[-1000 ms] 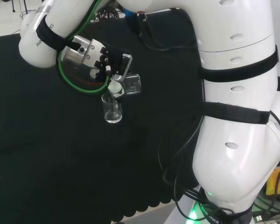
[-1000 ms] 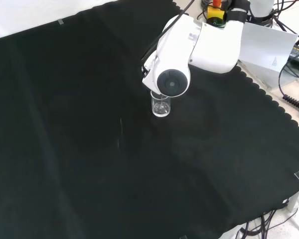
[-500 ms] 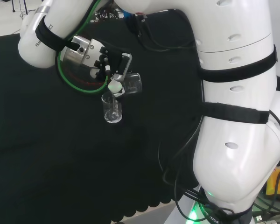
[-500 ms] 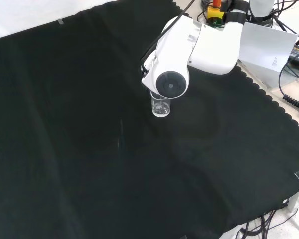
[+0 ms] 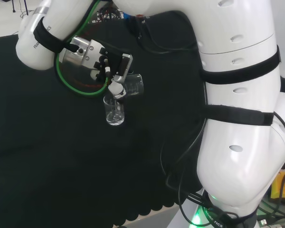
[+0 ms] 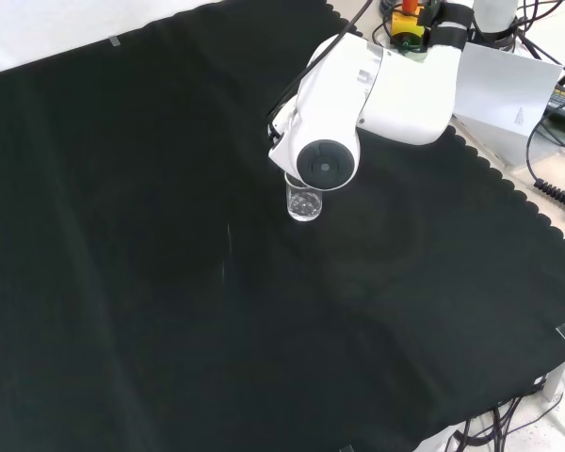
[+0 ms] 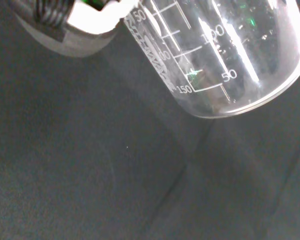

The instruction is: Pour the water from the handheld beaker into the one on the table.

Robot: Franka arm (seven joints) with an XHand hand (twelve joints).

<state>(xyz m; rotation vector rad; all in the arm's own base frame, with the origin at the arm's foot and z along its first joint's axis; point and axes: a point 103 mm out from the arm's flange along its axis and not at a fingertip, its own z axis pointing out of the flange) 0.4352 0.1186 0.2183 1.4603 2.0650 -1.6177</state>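
The hand point(image 5: 111, 71) has its fingers curled round a tipped beaker point(image 5: 134, 85), held just above a glass point(image 5: 114, 111) standing on the table point(image 5: 47, 156).

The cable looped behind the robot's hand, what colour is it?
Bright green. The cable loops round behind the hand; the head view shows it best.

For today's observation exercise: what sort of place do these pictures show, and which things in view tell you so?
Most likely a robotics lab set up for glassware handling. A white robot arm works over a bench draped in black cloth, its black and white hand tilts a clear graduated beaker above another clear beaker, with loose cables at the bench's edge.
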